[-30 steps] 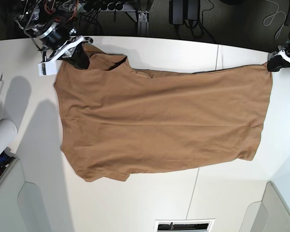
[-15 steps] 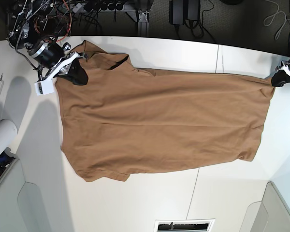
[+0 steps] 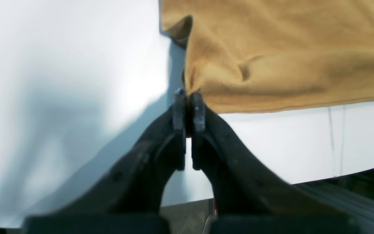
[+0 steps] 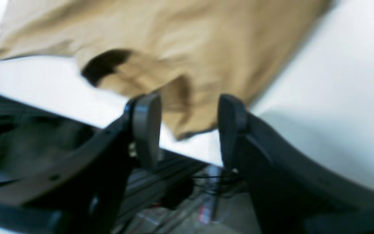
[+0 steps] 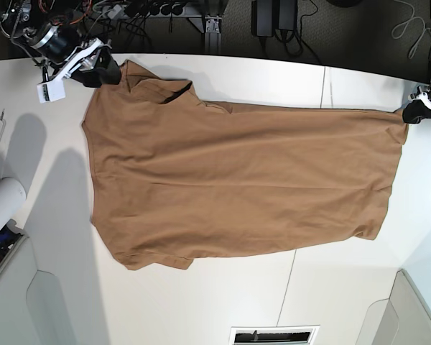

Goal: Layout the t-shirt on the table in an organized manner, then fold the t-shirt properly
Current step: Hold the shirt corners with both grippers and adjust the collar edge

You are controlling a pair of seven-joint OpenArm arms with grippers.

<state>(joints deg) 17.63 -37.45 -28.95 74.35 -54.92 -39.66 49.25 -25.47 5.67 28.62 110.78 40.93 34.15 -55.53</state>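
Left claw point(image 3: 188, 97), black, two curved fingers: pads pressed together on a bunched corner of the plain tan-brown short-sleeved fabric t-shirt point(image 3: 287, 52), the cloth gathering to a point at the pinch; in the base view this claw point(image 5: 414, 111) sits at the far right edge of the large flat white counter point(image 5: 345, 287), gripping the shirt's upper hem corner. Right claw point(image 4: 188, 130), black, two broad rounded fingers: spread well apart with nothing between the pads, a loose folded edge of the shirt point(image 4: 187, 55) lying beyond the gap; in the base view it point(image 5: 100, 68) is at the counter's upper left, just beside the shoulder end of the shirt, whether touching cannot be told. T-shirt point(image 5: 237, 187), one item: no print, spread nearly flat across the middle of the counter with its length running left to right, neckline end at left, hem at right. Sleeve at upper left is rumpled and partly turned over, showing a dark fold. Upper edge runs in a taut straight line toward the held corner, with a low ridge of cloth along it. Lower left sleeve lies flat, pointing toward the near edge. Body shows faint lengthwise creases; right hem is slightly wavy. Counter: thin dark seam lines run across it, one passing under the shirt. White rectangular tag point(image 5: 49, 91): hangs off the right arm near the claw. White cylindrical object point(image 5: 0, 205): at the left edge, well apart from the shirt.
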